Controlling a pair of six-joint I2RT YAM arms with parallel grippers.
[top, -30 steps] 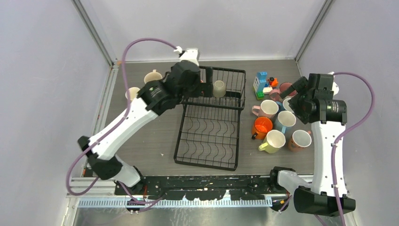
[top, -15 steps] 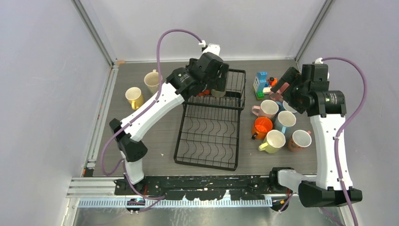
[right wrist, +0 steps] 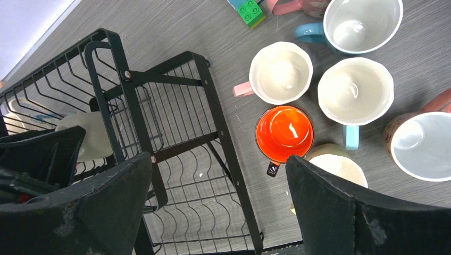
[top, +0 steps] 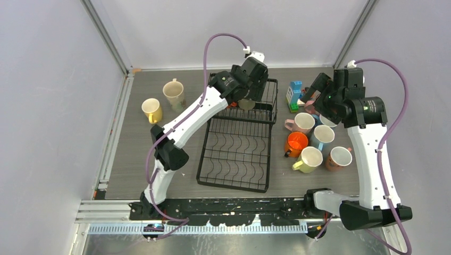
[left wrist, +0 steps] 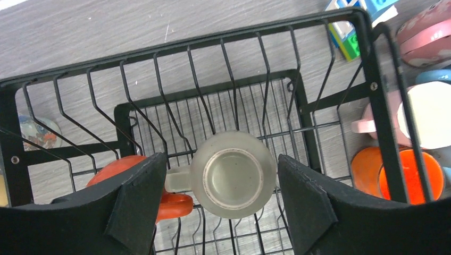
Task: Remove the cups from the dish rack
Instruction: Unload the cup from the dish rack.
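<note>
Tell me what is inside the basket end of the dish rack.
A pale grey mug sits in the dish rack, with an orange mug beside it. A finger of the left gripper covers part of the orange mug and whatever lies beneath.

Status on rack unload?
Left tool open, straddling grey-beige mug in dish rack basket. Right tool open, empty. Orange mug crowding its handle side.

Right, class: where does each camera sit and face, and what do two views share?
Top external: high behind the robot, looking down on the table; both arms show.
Left wrist: above the dish rack, facing down at a pale mug; left gripper shows.
Right wrist: facing down on mugs beside the rack; right gripper shows.
Shared: both wrists see the tabletop orange mug.
</note>
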